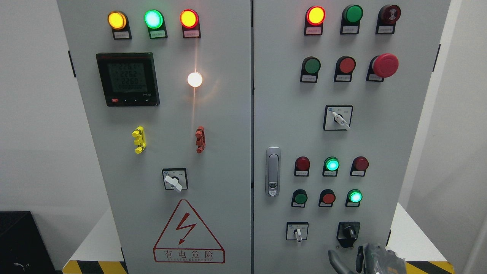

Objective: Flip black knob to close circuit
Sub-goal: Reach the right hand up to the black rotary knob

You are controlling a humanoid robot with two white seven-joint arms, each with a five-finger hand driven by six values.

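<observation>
The right hand [363, 258] rises at the bottom edge, fingers loosely spread, holding nothing; the black knob [349, 231] sits just above it, untouched, low on the grey cabinet [274, 114]; bare panel lies left of the hand.

The black knob [349, 231] sits at the lower right corner of the grey control cabinet [228, 160], right door. The right hand [367, 259] rises from the bottom edge just below the knob, fingers [335, 258] extended upward, not touching it. A green indicator lamp [355, 196] glows above.
</observation>
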